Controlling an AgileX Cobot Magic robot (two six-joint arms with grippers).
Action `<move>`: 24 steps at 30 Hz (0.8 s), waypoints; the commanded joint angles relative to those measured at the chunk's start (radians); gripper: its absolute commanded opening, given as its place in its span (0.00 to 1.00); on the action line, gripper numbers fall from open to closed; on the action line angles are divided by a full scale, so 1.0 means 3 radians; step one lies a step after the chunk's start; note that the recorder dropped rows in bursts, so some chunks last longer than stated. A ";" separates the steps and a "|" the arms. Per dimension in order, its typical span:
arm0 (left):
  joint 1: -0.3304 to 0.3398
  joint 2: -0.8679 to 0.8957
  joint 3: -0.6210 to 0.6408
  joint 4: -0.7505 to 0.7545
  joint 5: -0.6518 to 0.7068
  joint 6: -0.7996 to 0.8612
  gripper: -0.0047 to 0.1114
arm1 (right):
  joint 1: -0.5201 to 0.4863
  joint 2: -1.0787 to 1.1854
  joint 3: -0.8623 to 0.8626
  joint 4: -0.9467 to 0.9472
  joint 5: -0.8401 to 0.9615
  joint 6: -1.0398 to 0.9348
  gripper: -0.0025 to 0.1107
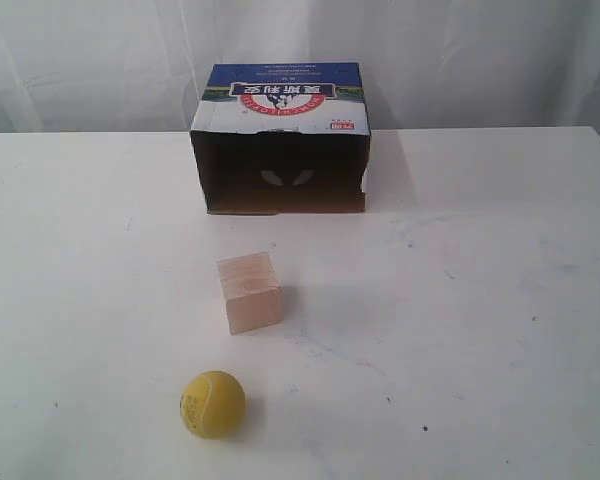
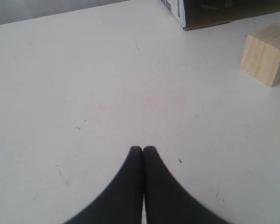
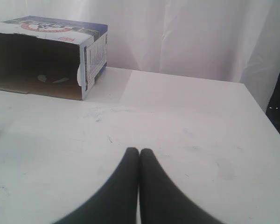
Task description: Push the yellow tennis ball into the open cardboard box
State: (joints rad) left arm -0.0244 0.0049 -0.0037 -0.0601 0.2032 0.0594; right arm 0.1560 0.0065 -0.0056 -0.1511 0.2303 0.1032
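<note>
The yellow tennis ball (image 1: 212, 404) lies near the table's front edge, its dark printed mark on its left side. The open cardboard box (image 1: 280, 140) lies on its side at the back, dark opening facing the front, blue-and-white printed face on top. It also shows in the right wrist view (image 3: 46, 58) and, as a corner, in the left wrist view (image 2: 224, 11). My left gripper (image 2: 143, 149) is shut with nothing in it, over bare table. My right gripper (image 3: 139, 151) is shut and empty too. Neither arm appears in the exterior view; the ball is out of both wrist views.
A pale wooden cube (image 1: 249, 292) stands between the ball and the box, also seen in the left wrist view (image 2: 268, 53). The white table (image 1: 480, 300) runs to a white curtain (image 1: 480, 60) behind. The table's right edge (image 3: 270, 121) shows in the right wrist view.
</note>
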 commanded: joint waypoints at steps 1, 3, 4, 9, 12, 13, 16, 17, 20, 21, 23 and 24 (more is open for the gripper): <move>0.0009 -0.0016 0.0012 -0.0009 0.0001 -0.0025 0.04 | -0.0023 -0.0022 0.0019 0.0003 -0.0033 0.0007 0.02; 0.0009 -0.0016 0.0012 -0.0009 0.0001 -0.0025 0.04 | -0.0023 -0.0022 0.0019 0.0003 -0.0033 0.0007 0.02; 0.0009 -0.0016 0.0012 -0.0009 0.0001 -0.0025 0.04 | -0.0023 -0.0022 0.0019 0.0003 -0.0033 0.0007 0.02; 0.0009 -0.0016 0.0012 -0.0009 0.0001 -0.0025 0.04 | -0.0023 -0.0022 0.0019 0.0003 -0.0033 0.0007 0.02; 0.0009 -0.0016 0.0012 -0.0009 0.0001 -0.0025 0.04 | -0.0023 -0.0022 0.0019 0.0003 -0.0033 0.0007 0.02; 0.0009 -0.0016 0.0012 -0.0009 0.0001 -0.0025 0.04 | -0.0023 -0.0022 0.0019 0.0003 -0.0033 0.0007 0.02; 0.0009 -0.0016 0.0012 -0.0009 0.0001 -0.0025 0.04 | -0.0023 -0.0022 0.0019 0.0003 -0.0033 0.0007 0.02; 0.0009 -0.0016 0.0012 -0.0009 0.0001 -0.0025 0.04 | -0.0023 -0.0022 0.0019 0.0003 -0.0033 0.0007 0.02; 0.0009 -0.0016 0.0012 -0.0009 0.0001 -0.0025 0.04 | -0.0023 -0.0022 0.0019 0.0003 -0.0026 0.0005 0.02; 0.0009 -0.0016 0.0012 -0.0009 0.0001 -0.0025 0.04 | -0.0023 -0.0022 0.0019 0.0003 -0.0068 0.0013 0.02; 0.0009 -0.0016 0.0012 -0.0009 0.0001 -0.0025 0.04 | -0.0023 -0.0022 0.0019 0.0003 -0.0302 0.0029 0.02; 0.0009 -0.0016 0.0012 -0.0009 0.0001 -0.0025 0.04 | -0.0023 -0.0022 0.0014 0.0003 -0.0429 0.0073 0.02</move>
State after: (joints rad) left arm -0.0244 0.0049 -0.0037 -0.0601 0.2032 0.0594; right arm 0.1560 0.0065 -0.0033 -0.1511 0.1963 0.1050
